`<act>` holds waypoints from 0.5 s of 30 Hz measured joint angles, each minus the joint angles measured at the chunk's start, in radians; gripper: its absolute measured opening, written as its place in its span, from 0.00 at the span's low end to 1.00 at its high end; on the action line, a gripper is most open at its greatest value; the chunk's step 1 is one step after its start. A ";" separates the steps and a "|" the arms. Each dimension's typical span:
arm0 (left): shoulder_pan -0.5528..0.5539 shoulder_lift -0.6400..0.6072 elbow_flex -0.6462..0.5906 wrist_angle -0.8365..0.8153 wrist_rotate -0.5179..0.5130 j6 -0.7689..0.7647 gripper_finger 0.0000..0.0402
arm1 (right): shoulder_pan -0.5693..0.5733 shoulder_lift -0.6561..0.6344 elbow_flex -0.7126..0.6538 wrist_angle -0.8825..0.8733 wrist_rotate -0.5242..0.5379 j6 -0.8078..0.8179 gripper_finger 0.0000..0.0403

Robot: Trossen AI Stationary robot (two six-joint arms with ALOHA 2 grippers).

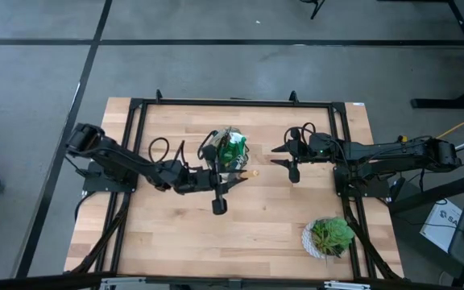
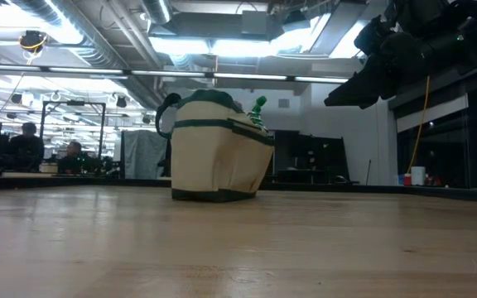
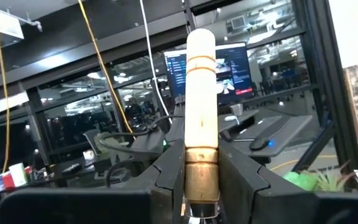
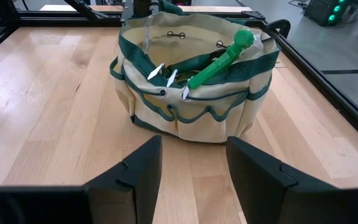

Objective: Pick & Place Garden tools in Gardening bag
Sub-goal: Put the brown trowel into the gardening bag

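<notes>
The cream-white gardening bag [image 1: 230, 149] with dark green trim stands on its base in the middle of the table; it also shows in the low view [image 2: 218, 149] and the right wrist view [image 4: 194, 93]. A bright green tool [image 4: 225, 59] sticks out of it, leaning on its rim. My left gripper [image 1: 234, 179] is just near of the bag, shut on a wooden-handled trowel [image 3: 201, 93]; the blade is hidden. My right gripper [image 1: 288, 153] is open and empty to the right of the bag, its fingers toward the bag [image 4: 191, 180]. My left gripper pinches the trowel between its two fingers at the brass collar [image 3: 202, 171] where the wooden handle ends. The fingers lie along the handle, whose free end [image 1: 252, 171] juts past the fingertips toward the table's right. The trowel is lifted clear of the table.
A leafy green plant in a white pot [image 1: 329, 238] stands near the table's near right corner. A black frame [image 1: 139, 105] runs round the table's edge. Bare wood lies to the near left of the bag. People and desks show in the room beyond.
</notes>
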 joint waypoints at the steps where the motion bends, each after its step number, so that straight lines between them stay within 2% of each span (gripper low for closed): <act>1: 0.003 0.006 0.000 0.005 -0.003 -0.003 0.17 | 0.000 0.000 0.000 0.000 0.000 0.000 0.45; 10: 0.024 0.010 0.000 0.021 0.001 -0.053 0.17 | 0.000 0.000 0.000 0.000 -0.004 0.000 0.45; 15: 0.023 0.010 -0.001 0.015 -0.067 -0.054 0.17 | 0.000 0.000 0.000 0.000 -0.004 0.000 0.45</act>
